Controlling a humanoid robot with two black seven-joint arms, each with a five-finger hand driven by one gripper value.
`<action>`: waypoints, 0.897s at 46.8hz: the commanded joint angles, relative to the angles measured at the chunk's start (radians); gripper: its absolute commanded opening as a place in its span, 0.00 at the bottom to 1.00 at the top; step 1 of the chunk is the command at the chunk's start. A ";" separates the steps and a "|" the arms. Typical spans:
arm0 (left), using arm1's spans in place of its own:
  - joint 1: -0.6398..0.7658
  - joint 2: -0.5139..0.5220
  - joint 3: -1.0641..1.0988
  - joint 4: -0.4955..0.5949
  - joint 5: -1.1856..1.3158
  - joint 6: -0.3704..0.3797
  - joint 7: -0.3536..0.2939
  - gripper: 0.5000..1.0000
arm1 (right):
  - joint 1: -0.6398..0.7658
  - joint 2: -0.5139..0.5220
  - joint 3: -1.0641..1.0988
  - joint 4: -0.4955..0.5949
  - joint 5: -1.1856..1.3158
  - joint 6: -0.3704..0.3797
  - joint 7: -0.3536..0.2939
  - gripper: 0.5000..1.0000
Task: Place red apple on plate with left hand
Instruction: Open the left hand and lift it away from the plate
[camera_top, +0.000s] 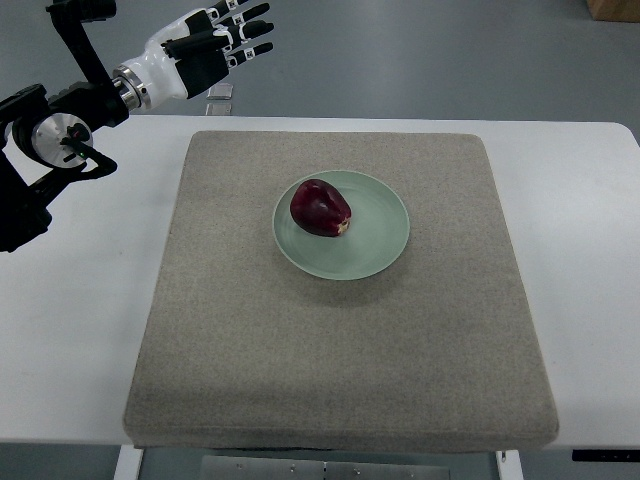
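Red apple (320, 207) is sitting on the plate (375, 250), left of the plate's centre and toward its far-left rim, tilted on its side with a pale patch showing at the lower right. Judging by that, placement is looking done.

Left hand (212, 45) is hanging above the far-left corner, past the mat's (340, 350) back edge, well apart from the apple. Fingers (250, 30) are spreading out straight, holding nothing. Right hand isn't showing anywhere.

Risks I'm seeing:
- Apple is lying off-centre on a shallow dish. It's round and smooth-skinned, so any knock could be rolling it over the low rim onto the mat.
- Left arm's linkage (55, 140) is hanging over the left side of the worktop (70, 330). If it's sweeping back low, it could be clipping the mat corner and jolting the plate.
- Plate is resting on soft padding, so it may be rocking slightly if bumped.

Materials:
- Apple: dark red, glossy, irregular rounded shape.
- Plate: pale green, round, smooth glazed-looking finish, shallow raised rim.
- Mat: grey-beige, felt-like, thick, square with rounded corners, covering most of the worktop.
- Worktop: plain white, smooth, hard.
- Hand: white shell with black jointed fingers.
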 joint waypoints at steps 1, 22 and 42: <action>0.015 0.001 -0.008 -0.003 -0.095 -0.011 0.018 1.00 | 0.000 0.000 0.000 -0.001 0.000 0.000 0.000 0.86; 0.058 0.031 -0.011 -0.003 -0.115 -0.009 0.021 1.00 | 0.000 0.000 0.002 0.013 0.003 0.011 0.000 0.86; 0.047 0.038 0.003 -0.008 -0.112 -0.003 0.021 1.00 | -0.002 0.000 0.006 0.016 0.009 0.009 0.003 0.86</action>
